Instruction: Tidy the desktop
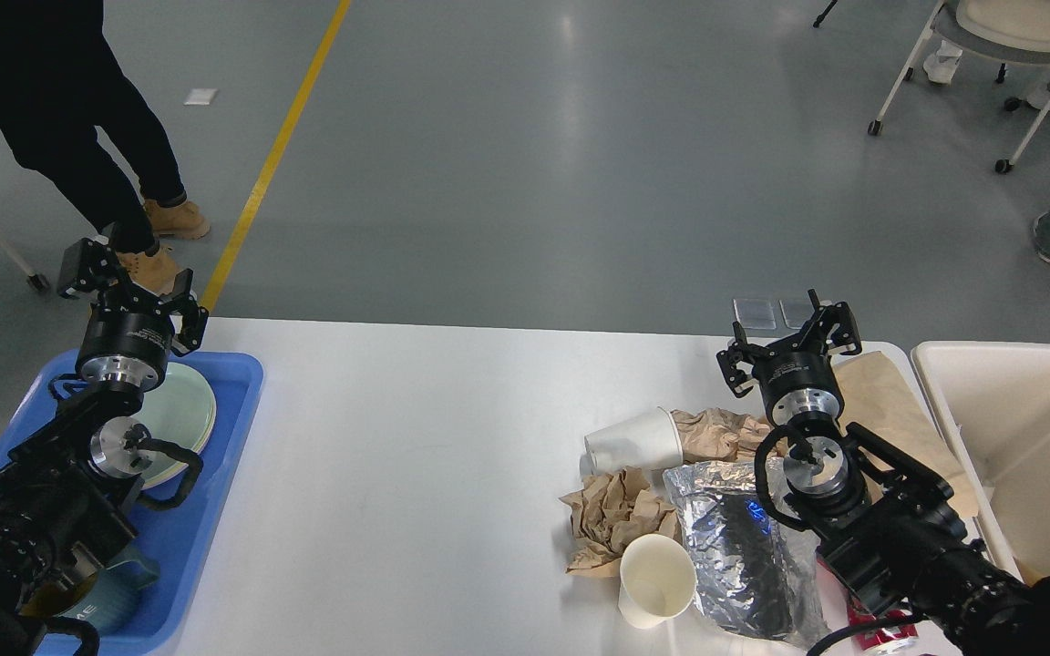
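Observation:
The white desktop [434, 428] spans the middle of the head view. Rubbish lies at its right: a white paper cup [634, 442] on its side, another paper cup [657, 580] near the front edge, crumpled brown paper [616, 515], more brown paper [716, 433], a silver foil bag [739, 547] and a flat brown paper bag [880, 392]. My right gripper [787, 344] hovers open above the far right of the pile, holding nothing. Open as well, my left gripper [128, 292] stands over the far end of the blue tray [233, 401], empty.
Pale green plates [183, 415] and a teal mug [115, 597] sit in the tray. A cream bin [1026, 437] stands at the table's right end. A red can [880, 633] shows under my right arm. A person [69, 109] stands beyond the far left corner.

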